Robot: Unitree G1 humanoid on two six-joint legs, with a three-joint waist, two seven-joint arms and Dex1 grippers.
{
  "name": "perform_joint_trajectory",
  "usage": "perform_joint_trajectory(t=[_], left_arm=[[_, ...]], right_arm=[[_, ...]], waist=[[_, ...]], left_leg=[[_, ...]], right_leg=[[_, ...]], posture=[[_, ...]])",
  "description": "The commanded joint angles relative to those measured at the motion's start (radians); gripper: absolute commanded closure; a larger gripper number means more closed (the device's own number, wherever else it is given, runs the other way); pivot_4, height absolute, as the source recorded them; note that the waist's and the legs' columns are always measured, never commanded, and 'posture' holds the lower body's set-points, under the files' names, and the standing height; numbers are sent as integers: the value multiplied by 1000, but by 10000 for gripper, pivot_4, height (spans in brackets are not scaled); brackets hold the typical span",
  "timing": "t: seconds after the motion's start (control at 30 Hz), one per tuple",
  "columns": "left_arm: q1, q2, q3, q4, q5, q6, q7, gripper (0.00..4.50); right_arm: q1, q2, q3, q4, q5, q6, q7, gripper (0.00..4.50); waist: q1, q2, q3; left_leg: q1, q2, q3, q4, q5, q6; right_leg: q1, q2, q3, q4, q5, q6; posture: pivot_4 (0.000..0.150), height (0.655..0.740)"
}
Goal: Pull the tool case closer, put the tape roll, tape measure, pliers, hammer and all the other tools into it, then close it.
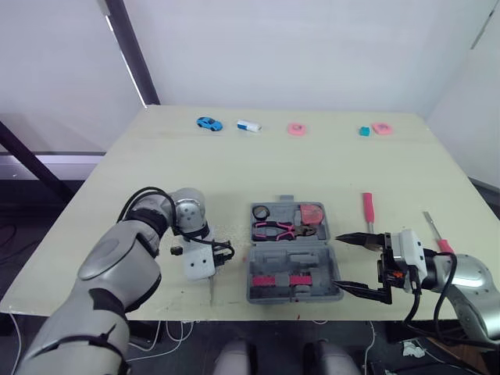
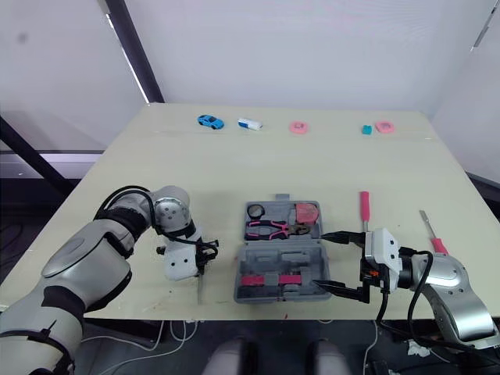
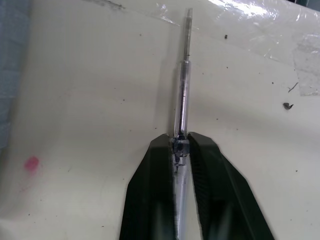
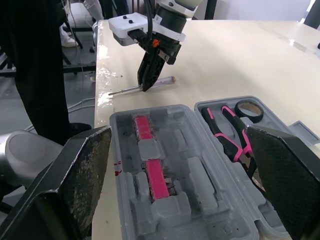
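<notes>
Left arm (image 1: pixel 117 266): silver-grey shell, black joint bands, looped black cables.
Left gripper (image 3: pixel 180 141): white block, two dark screws, smooth black fingers.
Right arm (image 1: pixel 469 281): silver shell, black cable.
Right gripper (image 1: pixel 336 260): white block, orange tab, grainy black fingers.

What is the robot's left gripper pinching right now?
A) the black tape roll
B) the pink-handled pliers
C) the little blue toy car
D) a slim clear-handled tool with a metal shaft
D: the left gripper has its black fingers shut on the slim clear-handled tool with a metal shaft, which lies on the beige table, while the pink-handled pliers sit in the open grey plastic tool case.
</notes>
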State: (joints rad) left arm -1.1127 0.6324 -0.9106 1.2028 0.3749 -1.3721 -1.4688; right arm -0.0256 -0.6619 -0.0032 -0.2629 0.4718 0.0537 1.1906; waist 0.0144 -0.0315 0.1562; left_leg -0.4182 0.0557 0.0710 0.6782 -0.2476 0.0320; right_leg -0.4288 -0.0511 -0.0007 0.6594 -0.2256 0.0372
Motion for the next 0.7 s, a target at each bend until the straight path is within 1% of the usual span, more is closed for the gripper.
perform_joint_trajectory(t=[0.03, 0.1, 0.2, 0.27, 0.33, 0.43, 0.5, 0.7], left_arm=[[-20, 20, 10, 7, 73, -17, 51, 44859], [-31, 30, 17, 6, 94, -21, 79, 44859], [-43, 39, 34, 7, 88, -21, 101, 44859], [-40, 49, 87, -2, -17, 33, 43, 44859], [-35, 73, 144, -37, -117, 125, -40, 44859], [-5, 129, 230, -146, -238, 288, -129, 44859], [24, 167, 279, -219, -260, 378, -119, 44859], [182, 240, 442, -493, -276, 747, 35, 44859]], right_arm=[[-5, -2, -6, -25, 2, -20, 1, 0], [-4, -1, -3, -26, 1, -21, 0, 0], [-3, -1, -3, -27, 1, -21, 0, 0], [0, -2, -4, -29, 1, -23, -1, 0], [3, -2, -4, -29, 1, -25, -2, 0], [2, -2, -4, -24, 1, -27, -1, 0], [-4, 1, 1, -15, -1, -31, 0, 0], [-27, 10, 17, 3, -5, -35, 6, 0]], waist=[[0, 0, 0], [0, 0, 0], [-2, 0, 0], [-1, 0, 0], [-1, 0, 0], [-2, 0, 0], [-3, 0, 0], [-3, 0, 0]], left_leg=[[0, 0, 0, 0, 0, 0], [0, 0, 0, 0, 0, 0], [1, 0, 0, 1, 0, 0], [1, 0, 0, 1, 0, 0], [0, 1, 0, 2, 0, 0], [0, 1, 0, 2, 0, 0], [0, 1, 0, 2, 0, 0], [1, 1, 0, 3, 0, 0]], right_leg=[[0, 0, 0, 0, 0, 0], [0, 0, 0, 1, 0, 0], [0, 0, 0, 2, 0, 0], [0, 0, 0, 2, 0, 0], [0, 0, 0, 2, 0, 0], [0, 0, 0, 2, 0, 0], [0, 0, 0, 2, 0, 0], [0, 1, 0, 3, 1, 3]], posture=[[1500, 7395], [1500, 7395], [1500, 7395], [1500, 7395], [1500, 7395], [1500, 7395], [1500, 7395], [1500, 7395]])
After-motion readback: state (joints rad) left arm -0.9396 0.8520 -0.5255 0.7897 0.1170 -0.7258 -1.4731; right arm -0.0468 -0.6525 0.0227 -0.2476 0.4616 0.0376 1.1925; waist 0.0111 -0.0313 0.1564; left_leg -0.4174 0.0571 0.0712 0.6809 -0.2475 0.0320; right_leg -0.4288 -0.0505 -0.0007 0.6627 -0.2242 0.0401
